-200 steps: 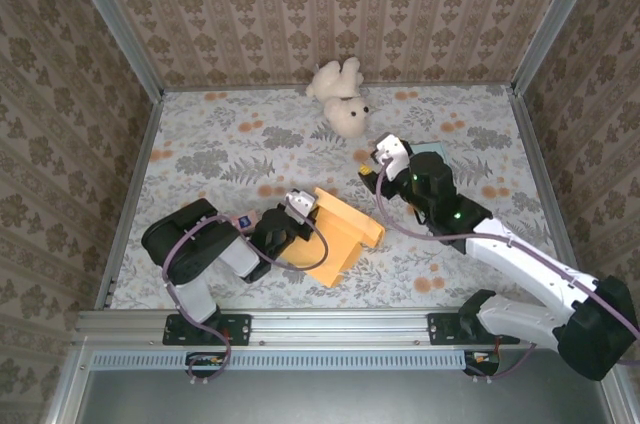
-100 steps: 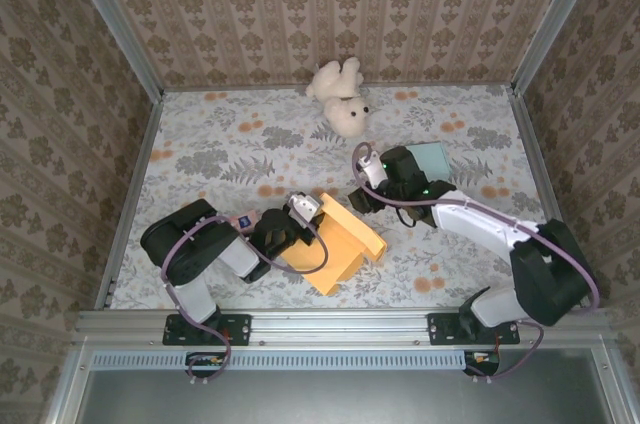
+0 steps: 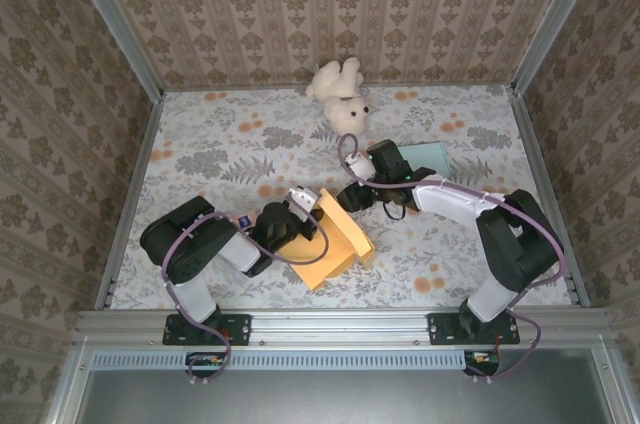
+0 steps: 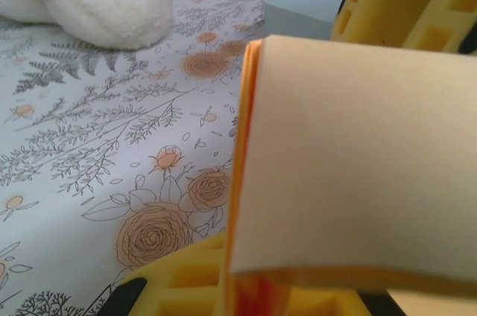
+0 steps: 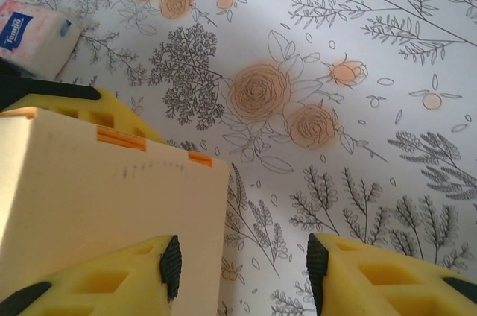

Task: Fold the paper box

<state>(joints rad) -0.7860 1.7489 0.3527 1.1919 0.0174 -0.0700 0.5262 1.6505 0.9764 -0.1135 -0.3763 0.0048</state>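
Plainly light, thin card: paper box (image 3: pixel 330 252) flexes, creases easily. Left gripper (image 3: pixel 308 212) pinches flap edge; right gripper (image 5: pixel 242 256) half-open beside wall; best hold near fold lines

A white teddy bear (image 3: pixel 340 96) lies beyond the right gripper (image 3: pixel 352 194); pale blue sheet (image 3: pixel 432 154) flat to its right; floral tablecloth (image 3: pixel 220 144) underneath.

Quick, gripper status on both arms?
Left gripper: closed, holding the paper box.
Right gripper: open, holding nothing.
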